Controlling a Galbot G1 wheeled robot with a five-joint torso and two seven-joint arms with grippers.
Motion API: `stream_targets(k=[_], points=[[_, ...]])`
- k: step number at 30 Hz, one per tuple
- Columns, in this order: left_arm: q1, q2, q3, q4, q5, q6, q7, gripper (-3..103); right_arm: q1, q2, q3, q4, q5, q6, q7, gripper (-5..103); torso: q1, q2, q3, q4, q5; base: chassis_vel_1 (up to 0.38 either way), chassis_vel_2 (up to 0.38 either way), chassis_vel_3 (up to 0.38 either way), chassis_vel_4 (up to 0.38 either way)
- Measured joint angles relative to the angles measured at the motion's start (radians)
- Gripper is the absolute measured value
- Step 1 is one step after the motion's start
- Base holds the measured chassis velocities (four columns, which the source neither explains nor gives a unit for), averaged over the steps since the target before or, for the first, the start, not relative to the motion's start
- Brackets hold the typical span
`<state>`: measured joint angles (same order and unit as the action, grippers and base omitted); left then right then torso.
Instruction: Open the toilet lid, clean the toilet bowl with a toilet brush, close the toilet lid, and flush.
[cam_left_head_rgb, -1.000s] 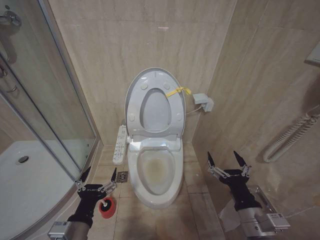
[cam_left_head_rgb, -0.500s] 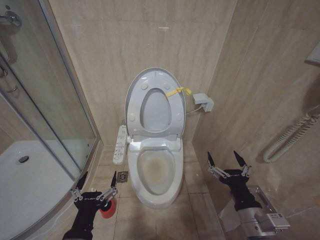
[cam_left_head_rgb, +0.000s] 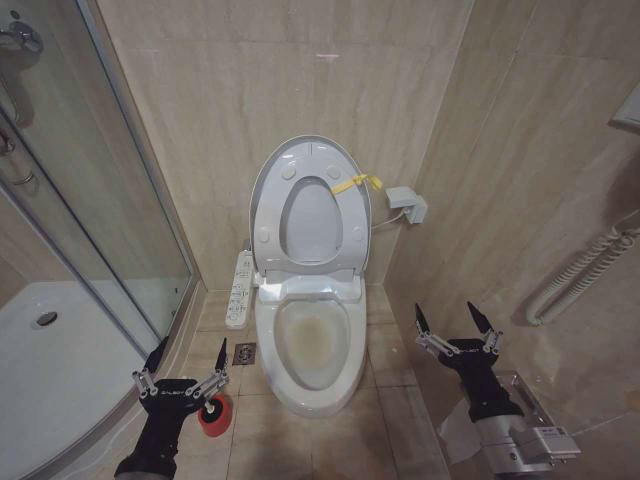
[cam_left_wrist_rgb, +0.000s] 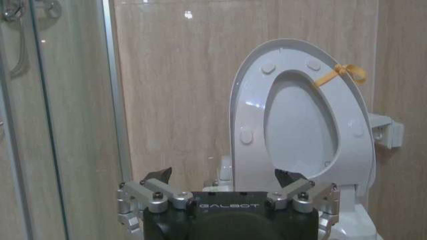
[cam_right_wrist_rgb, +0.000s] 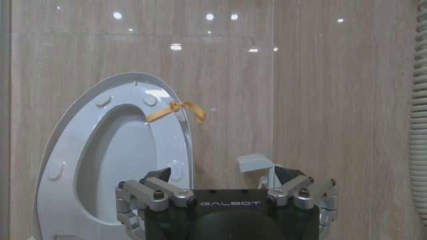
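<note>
Against the wall behind the toilet bowl (cam_left_head_rgb: 312, 345): toilet lid (cam_left_head_rgb: 272, 190) raised upright. Left of the bowl, left gripper (cam_left_head_rgb: 181, 368), fingers spread, over a red holder cup (cam_left_head_rgb: 214, 417). Right of the bowl, right gripper (cam_left_head_rgb: 456, 325), fingers spread, empty.

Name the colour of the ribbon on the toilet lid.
Yellow; the ribbon shows best in the right wrist view.

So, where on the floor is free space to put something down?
Bare tile lies between the toilet bowl and the right gripper. The other side is crowded: the left gripper, open, hangs over the red holder cup, close to the floor drain and the shower tray.
</note>
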<state>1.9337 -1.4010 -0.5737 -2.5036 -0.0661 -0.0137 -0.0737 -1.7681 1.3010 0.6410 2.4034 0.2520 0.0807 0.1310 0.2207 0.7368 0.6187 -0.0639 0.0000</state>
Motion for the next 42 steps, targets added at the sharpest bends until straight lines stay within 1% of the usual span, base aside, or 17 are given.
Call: stream_targets(k=[6, 42], points=[[0.005, 0.002, -0.014, 0.001, 0.007, 0.0, 0.01, 100, 0.0, 0.0, 0.0, 0.0, 0.0, 0.0, 0.0, 100, 0.0, 0.0, 0.0, 0.0, 0.0, 0.0, 0.0, 0.0, 0.0], [0.005, 0.003, -0.014, 0.004, 0.006, 0.0, 0.01, 100, 0.0, 0.0, 0.0, 0.0, 0.0, 0.0, 0.0, 100, 0.0, 0.0, 0.0, 0.0, 0.0, 0.0, 0.0, 0.0, 0.0]])
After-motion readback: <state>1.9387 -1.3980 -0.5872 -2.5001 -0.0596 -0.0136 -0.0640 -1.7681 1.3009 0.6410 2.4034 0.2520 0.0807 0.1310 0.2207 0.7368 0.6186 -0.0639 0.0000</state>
